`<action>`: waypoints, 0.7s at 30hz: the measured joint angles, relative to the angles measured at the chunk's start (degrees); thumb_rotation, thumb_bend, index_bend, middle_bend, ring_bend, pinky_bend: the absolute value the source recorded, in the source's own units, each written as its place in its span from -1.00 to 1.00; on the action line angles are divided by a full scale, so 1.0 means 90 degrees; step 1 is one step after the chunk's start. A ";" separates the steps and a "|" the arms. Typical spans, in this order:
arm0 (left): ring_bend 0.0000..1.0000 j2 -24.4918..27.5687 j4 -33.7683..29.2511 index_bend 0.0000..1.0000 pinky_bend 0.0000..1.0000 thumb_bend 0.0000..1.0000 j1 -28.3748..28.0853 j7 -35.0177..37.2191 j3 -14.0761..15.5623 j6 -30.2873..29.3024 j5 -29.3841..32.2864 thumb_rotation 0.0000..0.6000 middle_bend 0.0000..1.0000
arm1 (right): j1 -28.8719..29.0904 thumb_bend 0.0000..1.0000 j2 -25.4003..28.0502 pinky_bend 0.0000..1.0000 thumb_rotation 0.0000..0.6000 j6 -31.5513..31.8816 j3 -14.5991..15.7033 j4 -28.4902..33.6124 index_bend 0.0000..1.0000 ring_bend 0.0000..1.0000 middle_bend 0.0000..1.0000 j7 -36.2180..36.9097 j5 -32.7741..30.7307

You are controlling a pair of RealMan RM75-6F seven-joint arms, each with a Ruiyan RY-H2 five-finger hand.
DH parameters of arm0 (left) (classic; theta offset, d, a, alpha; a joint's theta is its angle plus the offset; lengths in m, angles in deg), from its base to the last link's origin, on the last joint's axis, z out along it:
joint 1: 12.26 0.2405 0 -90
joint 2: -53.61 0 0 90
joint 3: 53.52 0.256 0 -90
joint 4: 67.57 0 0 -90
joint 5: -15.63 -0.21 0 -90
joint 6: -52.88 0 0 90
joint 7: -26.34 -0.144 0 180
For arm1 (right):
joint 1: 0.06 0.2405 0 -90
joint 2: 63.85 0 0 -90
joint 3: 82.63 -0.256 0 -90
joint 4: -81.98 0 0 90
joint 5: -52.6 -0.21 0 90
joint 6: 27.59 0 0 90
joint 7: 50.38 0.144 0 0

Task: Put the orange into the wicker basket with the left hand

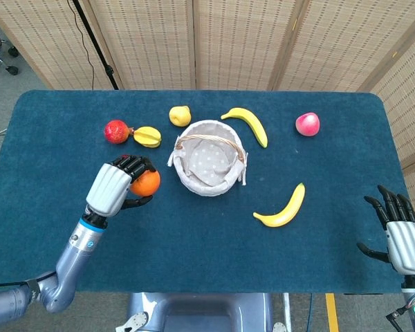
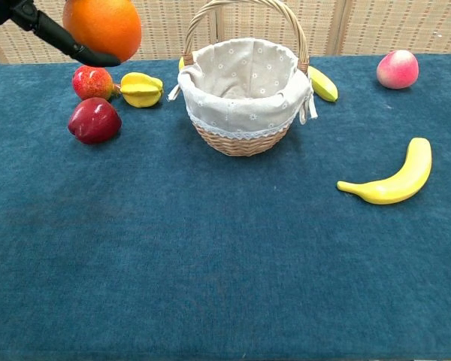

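My left hand point(image 1: 114, 187) grips the orange point(image 1: 146, 183) in the air, left of the wicker basket point(image 1: 209, 166). In the chest view the orange point(image 2: 102, 27) hangs high at the top left, with dark fingers point(image 2: 68, 47) curled under it, well above the table and left of the basket point(image 2: 244, 131). The basket has a pale cloth lining, an upright handle, and nothing visible inside. My right hand point(image 1: 401, 235) hovers at the table's front right edge, fingers spread and holding nothing.
Left of the basket lie a dark red apple point(image 2: 95, 120), a pomegranate point(image 2: 92, 81) and a yellow starfruit point(image 2: 141, 89). A pear point(image 1: 180, 115) and a banana point(image 1: 247, 124) lie behind it. A peach point(image 1: 307, 124) sits far right, a second banana point(image 1: 283, 207) front right.
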 measured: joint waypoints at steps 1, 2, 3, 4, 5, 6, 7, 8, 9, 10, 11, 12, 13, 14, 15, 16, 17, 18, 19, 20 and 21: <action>0.14 -0.0005 0.0004 0.44 0.12 -0.80 -0.0049 -0.0019 -0.0039 0.0071 0.0066 1.00 0.25 | 0.0000 -1.00 0.0003 -1.00 1.00 -0.0003 0.0001 -0.0004 -0.69 -1.00 -1.00 0.0005 -0.0003; 0.14 -0.0013 0.0021 0.44 0.12 -0.80 -0.0101 -0.0037 -0.0080 0.0147 0.0143 1.00 0.25 | -0.0001 -1.00 0.0006 -1.00 1.00 -0.0002 0.0000 -0.0007 -0.69 -1.00 -1.00 0.0014 -0.0005; 0.14 -0.0027 0.0063 0.44 0.12 -0.80 -0.0173 -0.0068 -0.0131 0.0257 0.0250 1.00 0.25 | -0.0003 -1.00 0.0008 -1.00 1.00 0.0003 -0.0002 -0.0008 -0.69 -1.00 -1.00 0.0025 -0.0005; 0.14 -0.0041 0.0110 0.44 0.12 -0.80 -0.0231 -0.0092 -0.0169 0.0348 0.0336 1.00 0.25 | -0.0006 -1.00 0.0011 -1.00 1.00 0.0009 -0.0003 -0.0008 -0.69 -1.00 -1.00 0.0040 -0.0004; 0.14 -0.0061 0.0171 0.44 0.12 -0.80 -0.0298 -0.0111 -0.0209 0.0443 0.0424 1.00 0.25 | -0.0010 -1.00 0.0018 -1.00 1.00 0.0018 -0.0005 -0.0007 -0.69 -1.00 -1.00 0.0064 -0.0001; 0.14 -0.0097 0.0269 0.44 0.12 -0.80 -0.0388 -0.0124 -0.0260 0.0557 0.0529 1.00 0.25 | -0.0013 -1.00 0.0024 -1.00 1.00 0.0024 -0.0007 -0.0009 -0.69 -1.00 -1.00 0.0082 0.0002; 0.14 -0.0135 0.0356 0.44 0.12 -0.80 -0.0453 -0.0114 -0.0293 0.0624 0.0584 1.00 0.25 | -0.0016 -1.00 0.0030 -1.00 1.00 0.0031 -0.0010 -0.0015 -0.69 -1.00 -1.00 0.0092 0.0001; 0.14 -0.0178 0.0450 0.44 0.12 -0.80 -0.0517 -0.0088 -0.0324 0.0692 0.0631 1.00 0.25 | -0.0017 -1.00 0.0034 -1.00 1.00 0.0033 -0.0013 -0.0021 -0.69 -1.00 -1.00 0.0098 -0.0002; 0.14 -0.0241 0.0583 0.44 0.12 -0.80 -0.0608 -0.0042 -0.0361 0.0801 0.0705 1.00 0.25 | -0.0017 -1.00 0.0036 -1.00 1.00 0.0033 -0.0015 -0.0022 -0.69 -1.00 -1.00 0.0107 -0.0004; 0.14 -0.0293 0.0695 0.44 0.12 -0.80 -0.0682 -0.0003 -0.0388 0.0886 0.0760 1.00 0.25 | -0.0017 -1.00 0.0038 -1.00 1.00 0.0033 -0.0016 -0.0023 -0.69 -1.00 -1.00 0.0119 -0.0006; 0.14 -0.0350 0.0813 0.44 0.12 -0.80 -0.0757 0.0043 -0.0414 0.0965 0.0808 1.00 0.25 | -0.0016 -1.00 0.0042 -1.00 1.00 0.0031 -0.0019 -0.0025 -0.69 -1.00 -1.00 0.0135 -0.0008; 0.14 -0.0434 0.0974 0.44 0.12 -0.80 -0.0860 0.0117 -0.0447 0.1072 0.0872 1.00 0.25 | -0.0017 -1.00 0.0046 -1.00 1.00 0.0031 -0.0019 -0.0027 -0.69 -1.00 -1.00 0.0146 -0.0008; 0.14 -0.0497 0.1097 0.44 0.12 -0.80 -0.0939 0.0165 -0.0468 0.1156 0.0917 1.00 0.25 | -0.0018 -1.00 0.0048 -1.00 1.00 0.0033 -0.0020 -0.0031 -0.69 -1.00 -1.00 0.0157 -0.0006; 0.14 -0.0560 0.1219 0.44 0.12 -0.80 -0.1017 0.0204 -0.0486 0.1233 0.0957 1.00 0.25 | -0.0019 -1.00 0.0052 -1.00 1.00 0.0036 -0.0019 -0.0036 -0.69 -1.00 -1.00 0.0174 0.0000; 0.14 -0.0645 0.1379 0.44 0.12 -0.80 -0.1121 0.0247 -0.0506 0.1339 0.1009 1.00 0.25 | -0.0021 -1.00 0.0055 -1.00 1.00 0.0039 -0.0019 -0.0038 -0.69 -1.00 -1.00 0.0188 0.0004; 0.14 -0.0708 0.1490 0.44 0.12 -0.80 -0.1203 0.0273 -0.0515 0.1427 0.1043 1.00 0.25 | -0.0022 -1.00 0.0058 -1.00 1.00 0.0041 -0.0018 -0.0040 -0.69 -1.00 -1.00 0.0203 0.0011; 0.14 -0.0778 0.1595 0.44 0.12 -0.80 -0.1291 0.0297 -0.0522 0.1509 0.1073 1.00 0.25 | -0.0023 -1.00 0.0063 -1.00 1.00 0.0046 -0.0018 -0.0043 -0.69 -1.00 -1.00 0.0225 0.0020; 0.14 -0.0878 0.1718 0.44 0.12 -0.80 -0.1404 0.0329 -0.0531 0.1601 0.1110 1.00 0.25 | -0.0024 -1.00 0.0068 -1.00 1.00 0.0048 -0.0018 -0.0049 -0.69 -1.00 -1.00 0.0238 0.0022; 0.14 -0.0954 0.1791 0.44 0.12 -0.80 -0.1477 0.0350 -0.0538 0.1654 0.1136 1.00 0.25 | -0.0025 -1.00 0.0070 -1.00 1.00 0.0049 -0.0021 -0.0057 -0.69 -1.00 -1.00 0.0244 0.0018; 0.14 -0.1029 0.1851 0.44 0.12 -0.80 -0.1545 0.0371 -0.0545 0.1692 0.1159 1.00 0.25 | -0.0025 -1.00 0.0072 -1.00 1.00 0.0049 -0.0023 -0.0061 -0.69 -1.00 -1.00 0.0249 0.0014; 0.14 -0.1123 0.1917 0.44 0.12 -0.80 -0.1630 0.0398 -0.0556 0.1731 0.1188 1.00 0.25 | -0.0024 -1.00 0.0072 -1.00 1.00 0.0048 -0.0023 -0.0062 -0.69 -1.00 -1.00 0.0257 0.0014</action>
